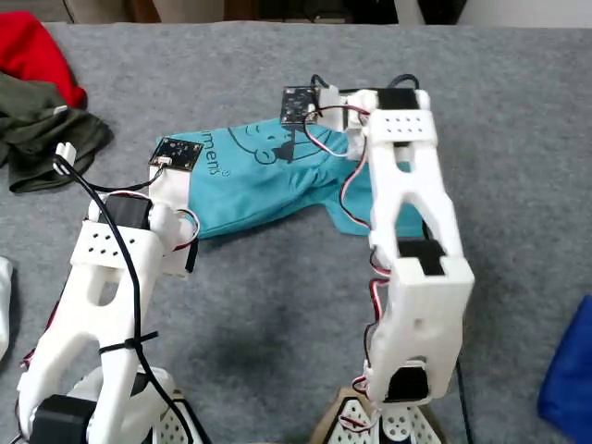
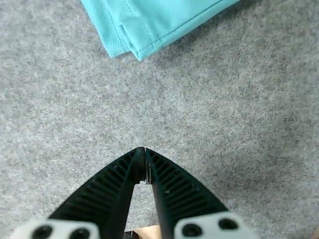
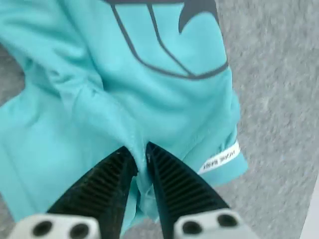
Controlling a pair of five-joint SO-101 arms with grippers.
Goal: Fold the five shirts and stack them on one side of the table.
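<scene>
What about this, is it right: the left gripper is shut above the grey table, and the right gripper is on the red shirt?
Not quite: the right wrist view shows the right gripper on the teal shirt, not a red one. The left gripper is indeed shut above the grey table.

We see a grey felt-like table covering [image 1: 277, 305] with a flecked, fuzzy nap, and it runs to the far edge. Up close its fibres [image 2: 224, 99] look matted and even. Beyond that far edge lies a dark band [image 1: 370, 9]. There is a brown wooden piece [image 1: 141, 9] towards one end of the band and a white surface [image 1: 527, 11] at the other. At the near edge we make out a tan board [image 1: 326, 425]. Beside the covering runs a pale strip [image 3: 315, 209], and we cannot tell what it is.
</scene>
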